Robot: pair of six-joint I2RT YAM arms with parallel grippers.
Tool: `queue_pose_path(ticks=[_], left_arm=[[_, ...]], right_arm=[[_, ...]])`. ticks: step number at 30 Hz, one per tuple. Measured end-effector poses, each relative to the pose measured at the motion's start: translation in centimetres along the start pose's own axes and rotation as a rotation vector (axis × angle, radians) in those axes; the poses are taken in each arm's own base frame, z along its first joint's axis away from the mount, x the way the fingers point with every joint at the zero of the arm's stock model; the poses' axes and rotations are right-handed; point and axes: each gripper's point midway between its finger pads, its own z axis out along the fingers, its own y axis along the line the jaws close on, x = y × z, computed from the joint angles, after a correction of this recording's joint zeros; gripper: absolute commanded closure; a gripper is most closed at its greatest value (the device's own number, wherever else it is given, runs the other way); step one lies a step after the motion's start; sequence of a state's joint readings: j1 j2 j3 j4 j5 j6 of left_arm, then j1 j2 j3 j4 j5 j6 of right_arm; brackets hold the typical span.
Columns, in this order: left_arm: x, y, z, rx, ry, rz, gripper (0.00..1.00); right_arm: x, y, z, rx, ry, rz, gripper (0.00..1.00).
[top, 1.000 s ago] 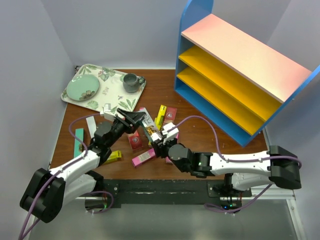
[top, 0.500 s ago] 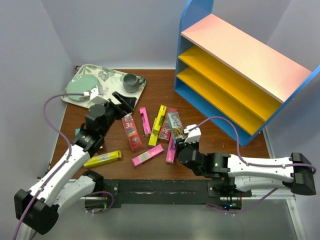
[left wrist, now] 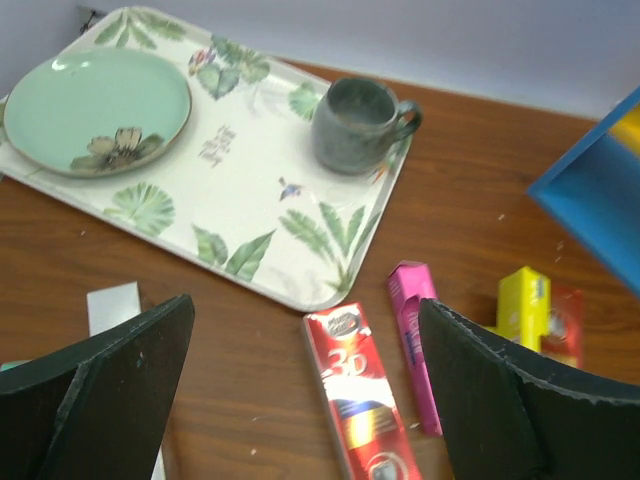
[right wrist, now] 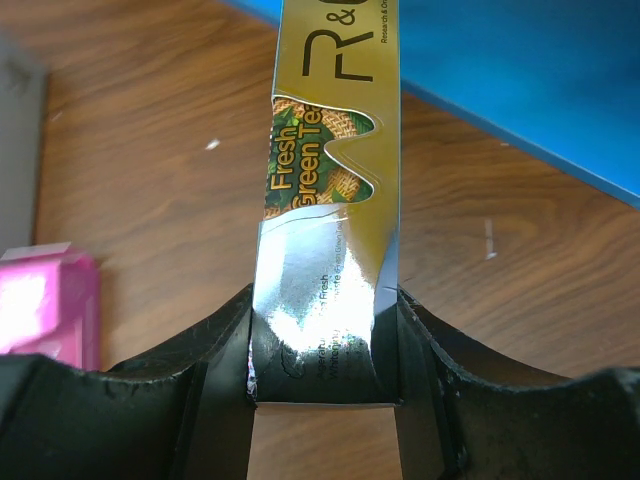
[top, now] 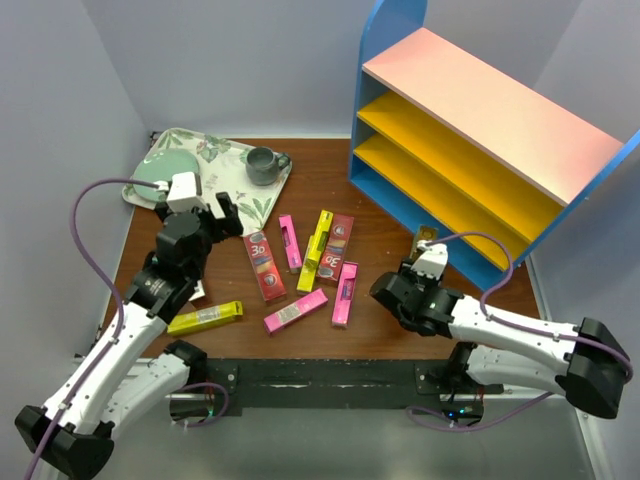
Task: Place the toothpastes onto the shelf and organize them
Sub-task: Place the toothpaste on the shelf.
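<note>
Gold carton (right wrist: pixel 330 200) is clamped in right gripper (right wrist: pixel 325 350), now carried beside shelf (top: pixel 480 100); left gripper (left wrist: pixel 300 400) is spread wide, withdrawn toward tray (left wrist: pixel 250 210).

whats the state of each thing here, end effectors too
left end effector, open, holding nothing
right end effector, shut on green tea carton
shelf, no cartons on visible boards
loose cartons, lying flat on table
mug, upright on tray

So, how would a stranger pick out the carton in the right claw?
Find the blue-sided shelf on the right. Near its lowest front edge, the right claw grips one carton. Unlike the pink, red and yellow cartons lying mid-table, it is shiny gold, printed Fresh Green Tea.
</note>
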State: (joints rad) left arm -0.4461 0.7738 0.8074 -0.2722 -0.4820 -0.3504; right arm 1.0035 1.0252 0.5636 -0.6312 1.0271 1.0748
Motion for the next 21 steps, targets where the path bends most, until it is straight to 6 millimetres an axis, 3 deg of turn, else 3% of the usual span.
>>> queue_pose_path(ticks=[3,5,15,21], left_arm=[[2.2,1.0,0.2,-0.029,0.055,0.048,0.00],[2.6,1.4,0.2,-0.040,0.069,0.062,0.00],[1.8,2.3,0.0,-0.055,0.042,0.042,0.00],[2.1,2.6,0.1,-0.052,0.051,0.038,0.00]], right_arm=[[-0.3,-1.2,1.2,0.080,-0.010,0.042,0.94],[-0.3,-1.8,1.9,0.122,-0.017,0.057,0.94],[0.4,-4.2,5.4,0.306,-0.017,0.122,0.92],[-0.3,-5.0,7.2,0.363,-0.036,0.194,0.90]])
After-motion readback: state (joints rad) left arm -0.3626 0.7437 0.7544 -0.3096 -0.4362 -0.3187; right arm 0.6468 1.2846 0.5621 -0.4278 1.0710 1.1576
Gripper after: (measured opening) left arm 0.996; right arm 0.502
